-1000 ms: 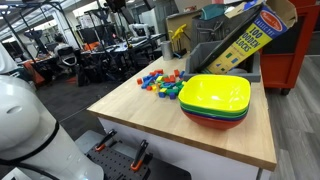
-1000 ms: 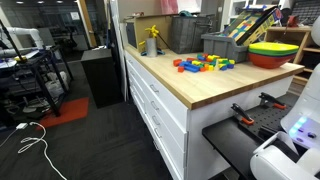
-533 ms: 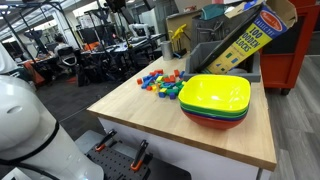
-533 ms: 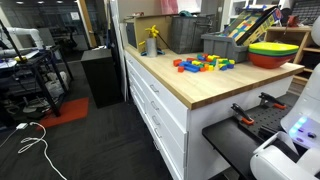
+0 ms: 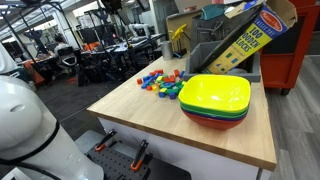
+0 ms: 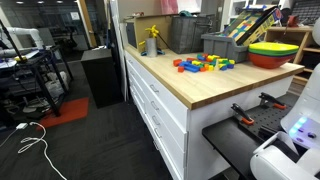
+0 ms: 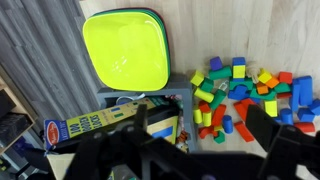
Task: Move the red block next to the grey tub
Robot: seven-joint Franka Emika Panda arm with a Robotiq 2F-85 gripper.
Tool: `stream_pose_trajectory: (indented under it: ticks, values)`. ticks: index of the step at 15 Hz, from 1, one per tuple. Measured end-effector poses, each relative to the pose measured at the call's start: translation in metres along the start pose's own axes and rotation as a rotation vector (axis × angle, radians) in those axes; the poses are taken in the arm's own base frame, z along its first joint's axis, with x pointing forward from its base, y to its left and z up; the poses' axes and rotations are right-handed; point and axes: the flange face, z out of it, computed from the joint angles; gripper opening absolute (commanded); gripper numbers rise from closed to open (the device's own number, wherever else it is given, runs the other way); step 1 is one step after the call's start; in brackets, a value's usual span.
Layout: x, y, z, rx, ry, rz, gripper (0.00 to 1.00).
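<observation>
my jaws stand wide apart with nothing between them; in the wrist view my gripper (image 7: 200,150) hangs above the wooden table (image 7: 250,30). several red pieces lie in the pile of coloured blocks (image 7: 245,95); one red block (image 7: 284,77) sits on the side away from the grey tub (image 6: 222,46). the stacked bowls (image 5: 215,100) rest beside the tub.

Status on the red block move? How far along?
Done: nothing visible. The red blocks lie mixed in the loose pile, which sits near the grey tub. In hand: nothing; the gripper hovers open over the table. Left: grasp one red block and set it alone beside the tub.
</observation>
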Motion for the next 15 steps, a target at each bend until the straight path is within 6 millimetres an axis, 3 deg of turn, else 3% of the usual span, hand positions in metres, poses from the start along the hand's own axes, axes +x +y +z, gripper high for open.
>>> stream_pose_trajectory:
  ticks: [8, 15]
  values:
    - [0.016, -0.069, 0.004, 0.045, -0.005, -0.037, 1.00]
    - [0.042, -0.103, 0.029, 0.123, 0.002, -0.069, 1.00]
